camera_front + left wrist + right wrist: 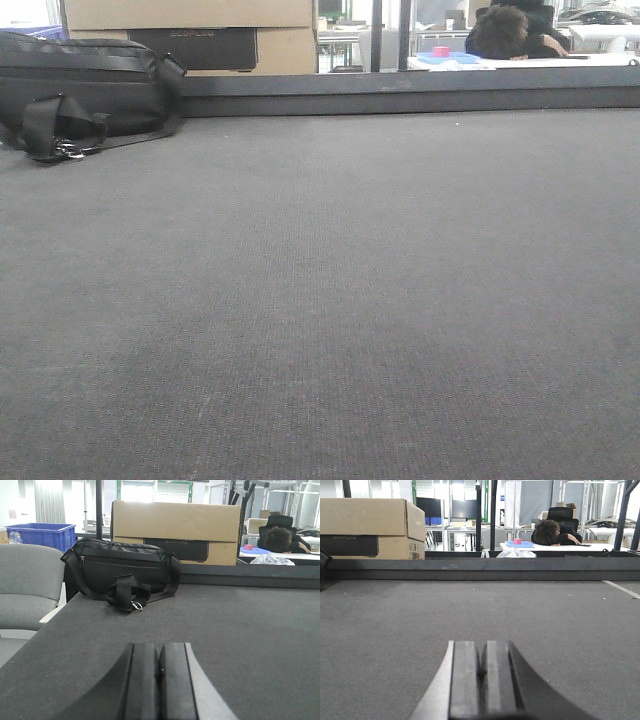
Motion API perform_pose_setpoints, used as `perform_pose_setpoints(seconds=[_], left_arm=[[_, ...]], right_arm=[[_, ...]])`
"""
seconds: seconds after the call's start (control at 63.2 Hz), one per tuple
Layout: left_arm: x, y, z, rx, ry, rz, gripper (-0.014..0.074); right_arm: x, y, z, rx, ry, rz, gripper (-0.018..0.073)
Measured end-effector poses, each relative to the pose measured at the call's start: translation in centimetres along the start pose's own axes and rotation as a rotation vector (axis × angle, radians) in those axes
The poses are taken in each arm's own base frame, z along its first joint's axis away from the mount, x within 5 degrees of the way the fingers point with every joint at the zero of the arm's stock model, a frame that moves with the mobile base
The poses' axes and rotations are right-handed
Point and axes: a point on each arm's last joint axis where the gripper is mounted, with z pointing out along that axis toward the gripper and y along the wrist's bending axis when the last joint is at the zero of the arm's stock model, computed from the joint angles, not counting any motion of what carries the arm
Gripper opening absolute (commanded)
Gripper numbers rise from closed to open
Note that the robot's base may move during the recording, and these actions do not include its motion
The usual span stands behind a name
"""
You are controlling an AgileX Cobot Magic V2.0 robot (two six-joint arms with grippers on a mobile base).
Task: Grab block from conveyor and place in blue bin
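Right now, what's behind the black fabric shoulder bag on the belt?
A large brown cardboard box with a dark panel stands behind the black fabric shoulder bag. The bag hides its lower left corner.

Bright workshop — cardboard box [175,520], grey chair [27,580], person [550,532] slumped at white desk [600,546].

Seen against the conveyor [250,630], the left gripper [160,652] has two matt black, block-shaped fingers [145,680] with squared tips and a thin dark seam between them. Its casing flares outward below, dark on its left flank and pale grey on its right. The right gripper [483,652], over the same belt, is of the same build with flanks reversed: pale grey left, black right.
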Motion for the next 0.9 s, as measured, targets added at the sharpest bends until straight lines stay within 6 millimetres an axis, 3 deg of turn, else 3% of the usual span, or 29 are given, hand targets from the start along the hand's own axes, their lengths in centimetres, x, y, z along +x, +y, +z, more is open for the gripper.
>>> perform_pose_setpoints(seconds=[0.68,0.902], left_arm=[[-0.2,0.0,0.0,0.000,-0.025,0.000,-0.0111],[-1.0,0.0,-0.1,0.001,-0.081,-0.008,-0.0111]], right_arm=[[0.0,0.0,0.0,0.000,0.000,0.000,-0.0162],[-1.5,0.0,-0.1,0.002,-0.158,0.000,-0.0162]])
